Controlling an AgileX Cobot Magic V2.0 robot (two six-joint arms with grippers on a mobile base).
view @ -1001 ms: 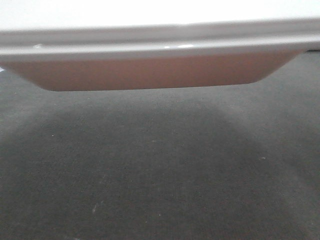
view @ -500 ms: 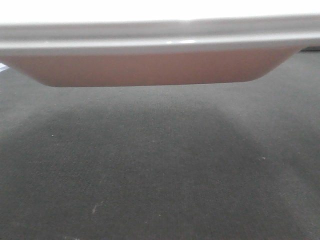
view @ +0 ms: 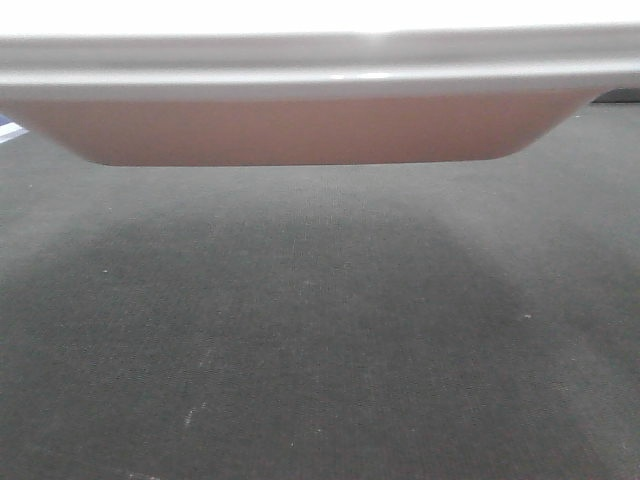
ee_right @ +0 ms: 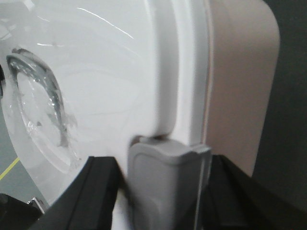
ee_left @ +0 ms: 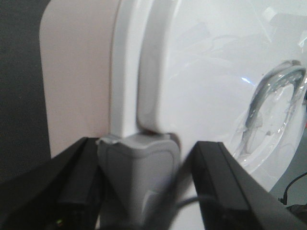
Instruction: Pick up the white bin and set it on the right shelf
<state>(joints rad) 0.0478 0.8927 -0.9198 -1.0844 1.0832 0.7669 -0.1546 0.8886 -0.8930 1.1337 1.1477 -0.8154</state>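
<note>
The white bin hangs across the top of the front view, clear of the floor, pinkish body below its glossy lid. In the left wrist view my left gripper straddles the grey end latch. One finger lies against the bin's body and the other on the lid side. My right gripper grips the opposite grey latch the same way. Both are shut on the bin. The right shelf is out of view.
Dark grey carpet lies under the bin, with the bin's shadow on it. A pale stripe shows at the far left edge. The lid has a clear moulded recess, seen in both wrist views.
In the front view the bin's lower edge has risen a little, so more floor shows beneath it. Both grips look unchanged.
</note>
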